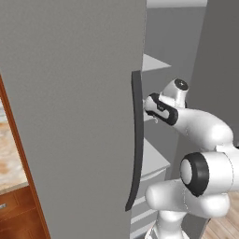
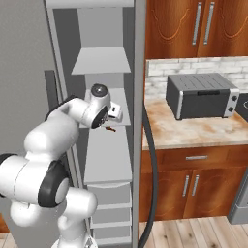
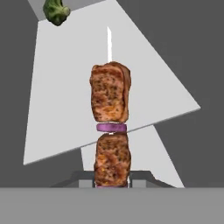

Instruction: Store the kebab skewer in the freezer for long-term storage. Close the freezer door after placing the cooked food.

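Note:
My gripper (image 3: 112, 179) is shut on the lower end of the kebab skewer (image 3: 110, 100), brown meat chunks with a purple slice between them and a pale tip pointing away. From the right base I see the gripper (image 2: 111, 124) inside the open freezer (image 2: 104, 72), with the skewer (image 2: 110, 129) a small reddish stick under the hand, above a pale shelf (image 2: 107, 155). The freezer door (image 2: 140, 97) stands open, edge-on, with its dark handle (image 2: 153, 169); its inner face (image 1: 219, 51) rises right of the arm.
A green broccoli floret (image 3: 56, 12) lies at the far end of the shelf (image 3: 57, 87). Drawers (image 2: 111, 213) stack below. The other grey door (image 1: 70, 116), with its dark handle (image 1: 137, 140), is shut on the left. A toaster oven (image 2: 201, 95) sits on the counter (image 2: 193, 131).

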### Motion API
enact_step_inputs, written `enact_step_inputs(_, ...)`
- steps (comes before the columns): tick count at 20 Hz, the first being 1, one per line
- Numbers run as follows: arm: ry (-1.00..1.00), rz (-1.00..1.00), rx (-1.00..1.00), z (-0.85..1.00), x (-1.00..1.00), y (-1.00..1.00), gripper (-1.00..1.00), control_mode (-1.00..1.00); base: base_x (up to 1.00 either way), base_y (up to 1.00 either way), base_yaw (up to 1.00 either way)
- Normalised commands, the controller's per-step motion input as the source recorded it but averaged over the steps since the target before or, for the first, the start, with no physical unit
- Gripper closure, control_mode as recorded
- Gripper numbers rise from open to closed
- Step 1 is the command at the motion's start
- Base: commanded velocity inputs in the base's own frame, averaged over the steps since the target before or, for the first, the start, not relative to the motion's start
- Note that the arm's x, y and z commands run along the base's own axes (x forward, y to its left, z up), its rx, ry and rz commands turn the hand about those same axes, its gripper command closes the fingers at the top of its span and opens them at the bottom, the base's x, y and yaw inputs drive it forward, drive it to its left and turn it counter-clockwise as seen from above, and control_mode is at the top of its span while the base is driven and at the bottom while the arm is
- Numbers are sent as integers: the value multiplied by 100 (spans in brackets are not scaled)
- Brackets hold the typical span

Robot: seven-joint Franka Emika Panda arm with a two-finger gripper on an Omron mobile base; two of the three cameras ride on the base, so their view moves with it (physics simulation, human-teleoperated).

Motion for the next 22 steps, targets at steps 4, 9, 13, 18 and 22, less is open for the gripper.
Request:
enact_step_inputs(4,0,0,-2,-23,42,0,100,-100,0,0,0)
enact_step_inputs(9,1,2,0,-8,52,-2,100,-100,0,0,0)
enact_step_inputs(13,2,1,0,-6,46,0,100,-100,0,0,0)
enact_step_inputs(18,0,0,-2,-15,39,0,100,-100,0,0,0)
enact_step_inputs(22,0,3,0,-23,44,0,100,-100,0,0,0)
